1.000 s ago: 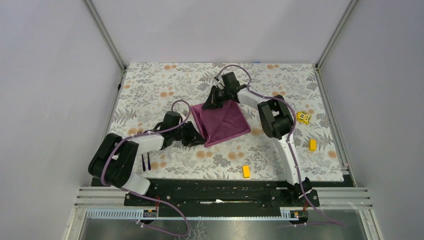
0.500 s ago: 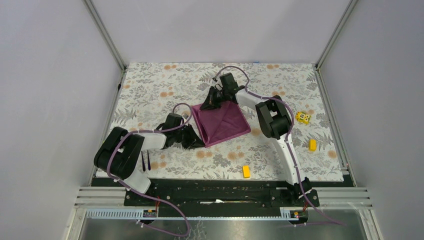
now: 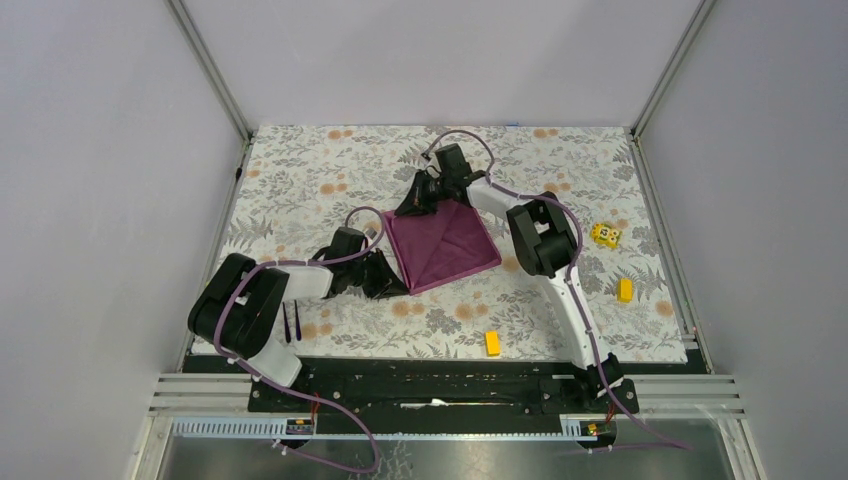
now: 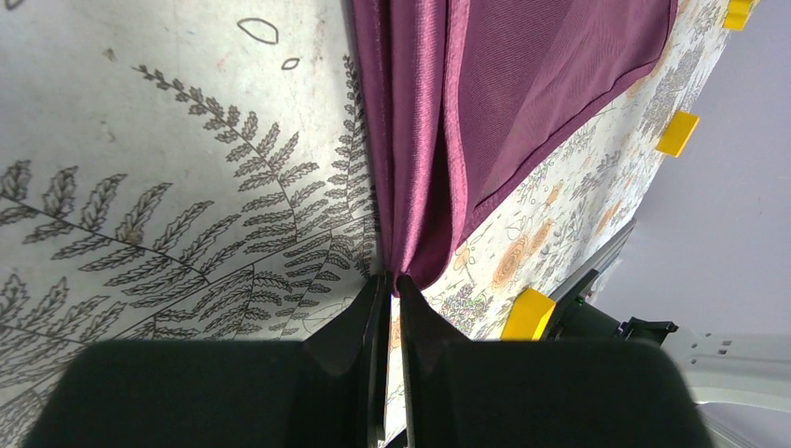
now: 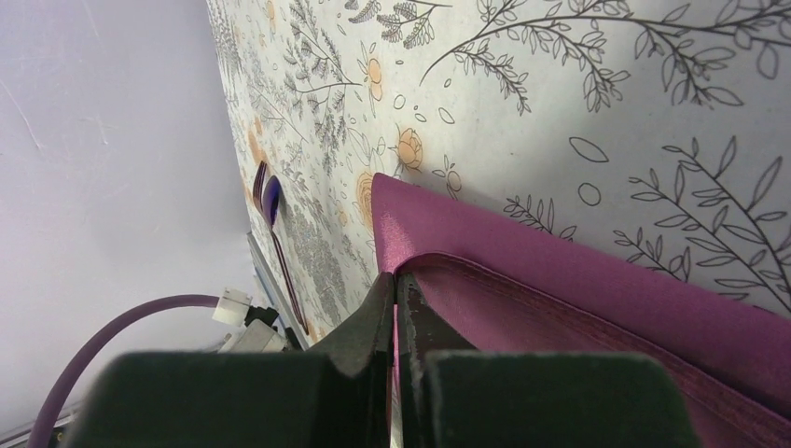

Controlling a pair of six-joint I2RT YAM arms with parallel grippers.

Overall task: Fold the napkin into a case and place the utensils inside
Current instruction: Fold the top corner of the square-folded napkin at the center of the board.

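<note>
Napkin (image 3: 445, 243) pinched tight at both ends of its left edge (left gripper (image 4: 392, 278) nearer corner, right gripper (image 5: 395, 277) farther), cloth spreading from both toward surface's (image 3: 300, 180) right edge.

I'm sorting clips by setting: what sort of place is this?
Probably a lab test cell, not a home: plain panel walls on metal frame posts surround a floral table cover, with a black mounting rail at its near edge.
</note>
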